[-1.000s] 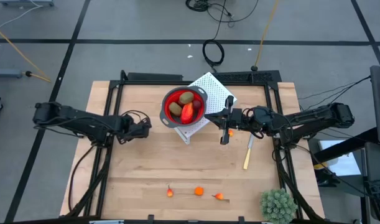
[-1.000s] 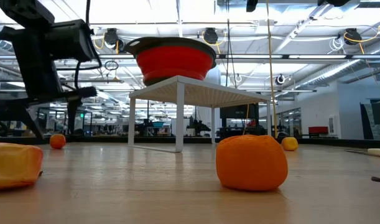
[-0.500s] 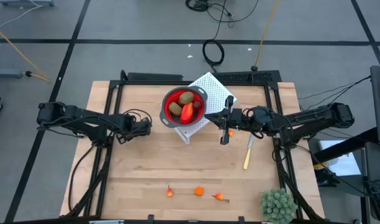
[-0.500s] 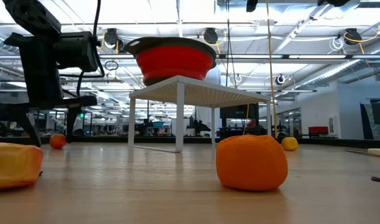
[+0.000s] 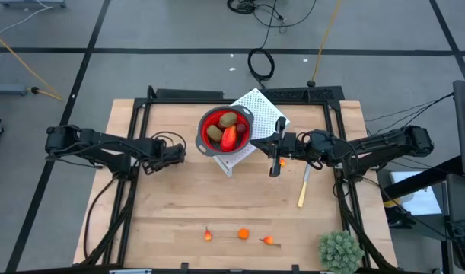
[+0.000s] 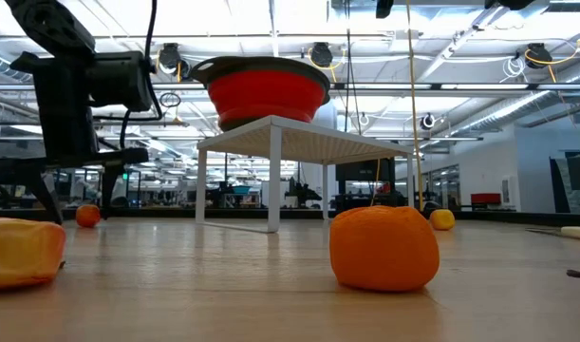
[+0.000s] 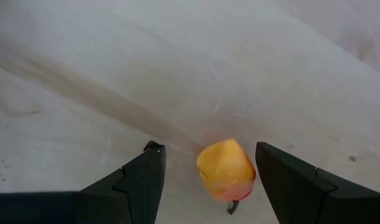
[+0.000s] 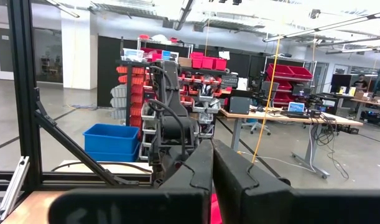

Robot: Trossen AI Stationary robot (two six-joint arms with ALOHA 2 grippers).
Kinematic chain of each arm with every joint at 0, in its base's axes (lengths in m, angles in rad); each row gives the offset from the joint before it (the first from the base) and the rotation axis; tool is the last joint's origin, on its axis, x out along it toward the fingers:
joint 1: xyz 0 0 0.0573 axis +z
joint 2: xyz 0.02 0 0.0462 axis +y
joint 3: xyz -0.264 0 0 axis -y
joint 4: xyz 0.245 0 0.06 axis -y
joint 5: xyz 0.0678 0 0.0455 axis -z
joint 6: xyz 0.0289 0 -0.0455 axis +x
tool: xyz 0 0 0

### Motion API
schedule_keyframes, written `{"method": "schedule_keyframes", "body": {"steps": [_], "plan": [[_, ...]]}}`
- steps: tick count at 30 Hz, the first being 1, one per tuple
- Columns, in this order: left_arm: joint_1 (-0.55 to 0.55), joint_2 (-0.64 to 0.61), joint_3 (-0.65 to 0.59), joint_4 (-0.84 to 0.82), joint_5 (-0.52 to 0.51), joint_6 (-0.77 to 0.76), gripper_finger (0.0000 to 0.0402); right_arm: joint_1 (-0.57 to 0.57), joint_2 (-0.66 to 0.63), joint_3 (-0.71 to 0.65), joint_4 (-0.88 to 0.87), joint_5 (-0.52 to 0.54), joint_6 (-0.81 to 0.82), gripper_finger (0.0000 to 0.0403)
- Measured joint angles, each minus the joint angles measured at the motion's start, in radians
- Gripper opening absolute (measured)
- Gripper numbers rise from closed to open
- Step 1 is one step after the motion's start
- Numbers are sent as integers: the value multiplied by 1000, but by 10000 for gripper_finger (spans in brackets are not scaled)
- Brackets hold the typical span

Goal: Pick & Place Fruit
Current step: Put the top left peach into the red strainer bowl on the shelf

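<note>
Three small orange fruit pieces lie along the table's near edge, well in front of the red bowl, beside a spiky green plant ball. Farther back, the left gripper, left of the bowl, hangs wide apart over a yellow-orange fruit without touching it. The right gripper, fingers pressed together, waits just right of the bowl, which holds olive-brown ovals and a longer red piece on a white stand.

- Spiky green plant ball at the counter's near corner, well apart from the right tool.
- Pale yellow stick just beside that tool.
- Black cable coil on the floor.
</note>
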Motion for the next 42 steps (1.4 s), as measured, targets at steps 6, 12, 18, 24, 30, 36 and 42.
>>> {"method": "schedule_keyframes", "body": {"steps": [6,12,18,24,30,36,42], "plan": [[18,0,0,1,16,26,245,0,0,0,0,0,0,0],[23,0,0,4,22,42,245,0,0,0,0,0,0,0],[23,0,0,22,25,53,200,0,0,0,0,0,0,0],[23,0,0,27,8,72,140,0,0,0,0,0,0,0],[23,0,0,27,6,72,125,0,0,0,0,0,0,0],[23,-4,0,37,7,78,131,0,0,0,0,0,0,0],[23,-75,0,37,6,82,131,0,0,0,0,0,0,0]]}}
